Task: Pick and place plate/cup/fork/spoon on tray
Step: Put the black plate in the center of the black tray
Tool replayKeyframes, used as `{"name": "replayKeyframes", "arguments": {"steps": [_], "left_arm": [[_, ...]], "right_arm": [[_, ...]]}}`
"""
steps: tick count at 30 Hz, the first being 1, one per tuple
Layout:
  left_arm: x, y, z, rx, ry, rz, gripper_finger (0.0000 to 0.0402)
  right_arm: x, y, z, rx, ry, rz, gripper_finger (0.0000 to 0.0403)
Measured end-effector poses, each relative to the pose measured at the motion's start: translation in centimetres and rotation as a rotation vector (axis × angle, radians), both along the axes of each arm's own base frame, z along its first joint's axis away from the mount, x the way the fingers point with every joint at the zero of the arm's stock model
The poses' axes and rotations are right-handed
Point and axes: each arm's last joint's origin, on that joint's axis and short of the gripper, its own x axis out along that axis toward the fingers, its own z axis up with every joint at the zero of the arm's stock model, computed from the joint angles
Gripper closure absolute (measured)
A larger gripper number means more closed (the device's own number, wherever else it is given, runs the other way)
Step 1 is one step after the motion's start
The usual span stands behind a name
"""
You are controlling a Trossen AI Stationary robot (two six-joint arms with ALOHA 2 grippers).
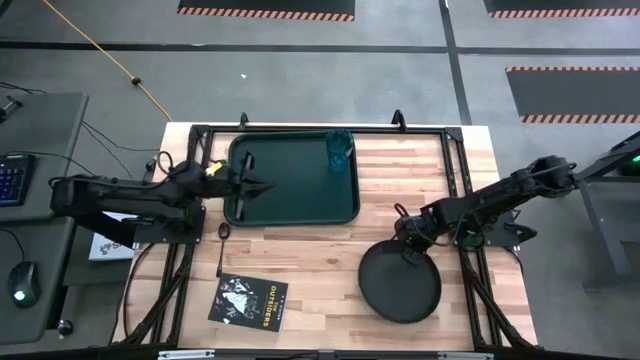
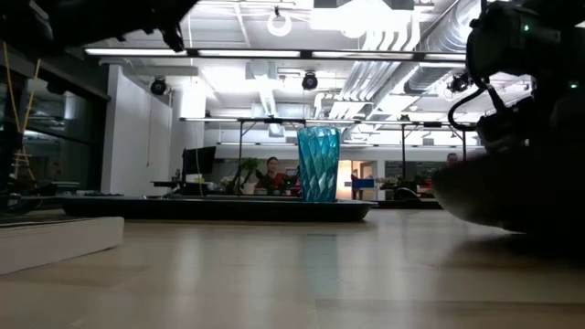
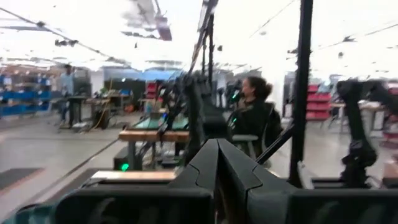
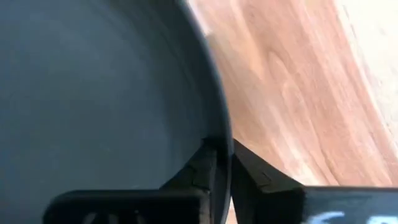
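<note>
Right hand (image 4: 222,163) clamped on plate (image 4: 93,93) rim; left hand (image 1: 268,186) together over tray (image 1: 300,212).

Tray (image 1: 290,185) floor lies mostly bare; only the cup (image 1: 339,149) stands at its far right corner. Left end effector (image 1: 262,186) hangs over the tray's left part w/ fingers together, blocking entry from that side. Bare bench (image 1: 400,180) runs between tray and plate (image 1: 400,283). Right end effector (image 1: 412,243) pinches the plate's far rim. Spoon (image 1: 222,243) and booklet (image 1: 248,301) occupy the front-left bench.
</note>
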Motion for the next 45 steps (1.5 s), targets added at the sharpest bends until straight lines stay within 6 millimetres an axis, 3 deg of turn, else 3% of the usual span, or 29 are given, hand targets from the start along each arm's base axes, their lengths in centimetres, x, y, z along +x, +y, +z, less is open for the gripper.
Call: {"name": "replayKeyframes", "arguments": {"steps": [5,15,28,35,45], "left_arm": [[-0.9,-0.9,0.9,-0.01,-0.06,-0.055,0.0401],[-1.2,-1.5,1.1,0.007,-0.06,-0.084,0.0401],[-1.2,-1.5,1.1,0.014,-0.063,-0.078,0.0401],[-1.2,-1.5,1.1,0.011,-0.063,-0.071,0.0402],[-1.2,-1.4,1.2,-0.002,-0.072,-0.03,0.0401]], "right_arm": [[1.1,0.3,1.4,0.015,-0.053,0.025,0.0397],[5.2,1.1,6.1,-0.011,-0.388,0.134,0.0402],[7.1,0.5,7.8,-0.08,-0.608,0.172,0.0402],[7.6,-0.4,8.2,-0.167,-0.669,0.088,0.0403],[8.9,-3.2,9.3,-0.352,-0.812,-0.268,0.0403]]}}
